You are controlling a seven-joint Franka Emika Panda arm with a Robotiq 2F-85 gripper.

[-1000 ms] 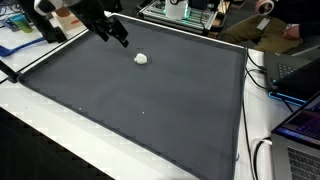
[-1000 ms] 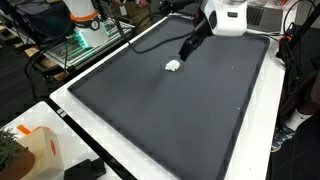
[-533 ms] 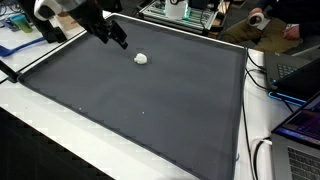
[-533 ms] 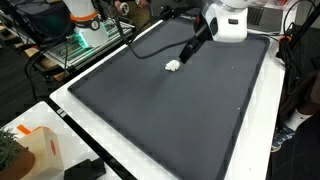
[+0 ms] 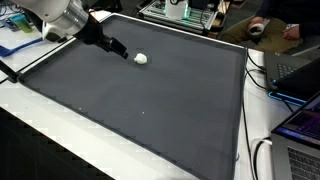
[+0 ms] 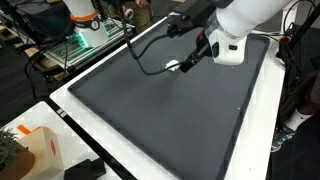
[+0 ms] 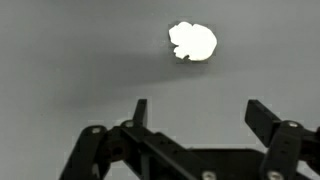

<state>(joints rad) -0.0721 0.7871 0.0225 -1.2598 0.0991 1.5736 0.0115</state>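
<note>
near the far edge of the tabletop (image 5: 150,110): my gripper (image 5: 121,49) open, a white lump (image 5: 141,59) just ahead

low over the dark grey tabletop (image 6: 170,120), my gripper (image 7: 197,108) hangs with its two fingers (image 7: 140,112) spread wide and nothing between them. in the wrist view the white lump (image 7: 192,41) lies on the bare surface just beyond my fingertips, about midway between the two fingers and apart from both. it is small, crumpled and bright. in an exterior view the lump (image 6: 173,68) sits right beside my gripper (image 6: 188,65), and i cannot tell there whether they touch. a laptop (image 5: 300,128) stands off the tabletop's side, well apart from me.
</note>
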